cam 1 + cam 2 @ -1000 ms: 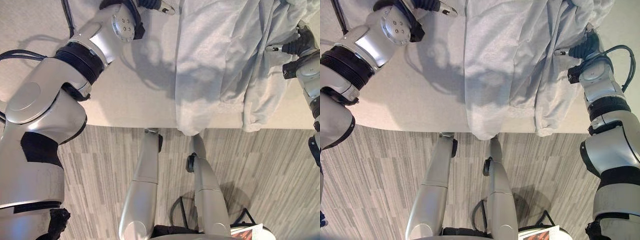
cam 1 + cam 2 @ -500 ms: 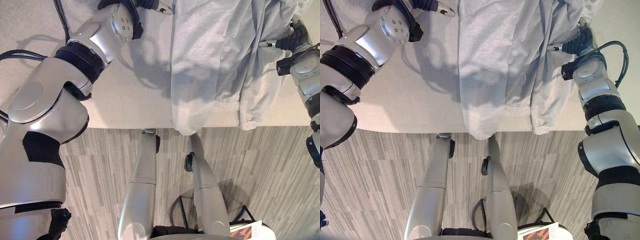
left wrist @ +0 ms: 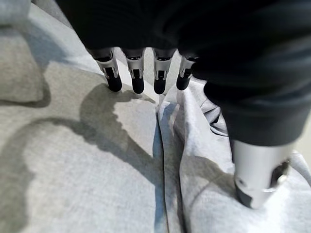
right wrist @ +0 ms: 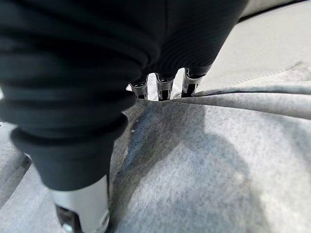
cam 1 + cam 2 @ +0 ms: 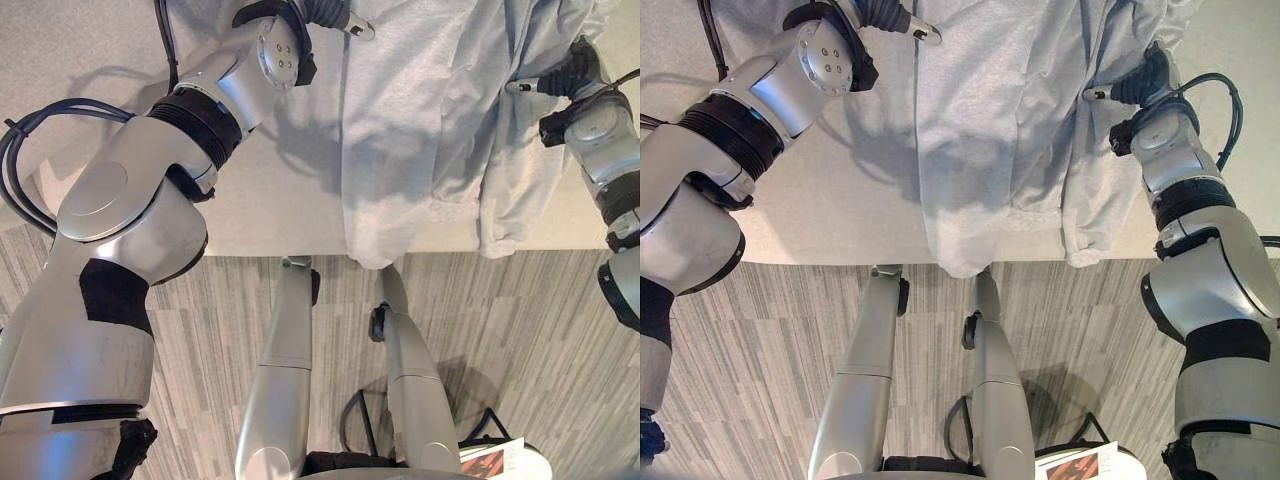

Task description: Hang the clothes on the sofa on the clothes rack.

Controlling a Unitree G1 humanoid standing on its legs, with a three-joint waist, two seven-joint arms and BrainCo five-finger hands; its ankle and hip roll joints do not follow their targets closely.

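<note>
While the grey garment (image 5: 1000,120) lies on the sofa (image 5: 830,210), your left hand (image 3: 146,73) hangs with fingers straight above its edge; your right hand's (image 4: 163,87) fingertips disappear into a fold, grip unclear.

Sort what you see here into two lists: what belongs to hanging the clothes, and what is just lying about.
Belongs to the job:
- light grey garment, draped over the sofa's front edge
- sofa it lies on
- left hand, fingers straight, at the garment's edge
- right hand, fingers on the garment's other side

Just lying about:
- printed paper on a stool by the robot
</note>
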